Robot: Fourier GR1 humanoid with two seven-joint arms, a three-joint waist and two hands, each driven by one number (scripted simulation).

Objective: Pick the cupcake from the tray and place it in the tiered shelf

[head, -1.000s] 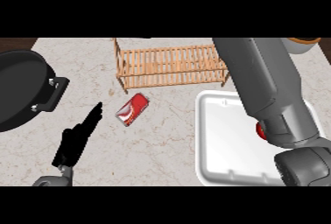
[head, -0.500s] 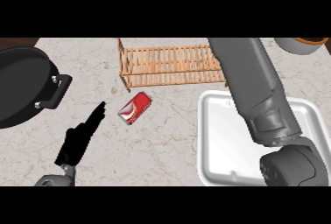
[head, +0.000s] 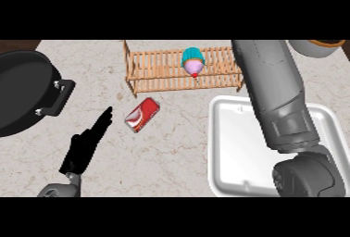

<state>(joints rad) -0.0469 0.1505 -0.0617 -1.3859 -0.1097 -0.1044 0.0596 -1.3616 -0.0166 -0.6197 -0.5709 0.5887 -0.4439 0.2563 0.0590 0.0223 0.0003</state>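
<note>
Looking down, I see the cupcake (head: 193, 61) lying tipped on its side on the tiered shelf (head: 153, 70), off the tray (head: 232, 152). My right hand is out of sight, so I cannot tell its fingers; my left hand (head: 87, 146) rests with fingers straight, together. I judge the risk is rolling: the right forearm (head: 277, 99) nudging the shelf could send it off.
</note>
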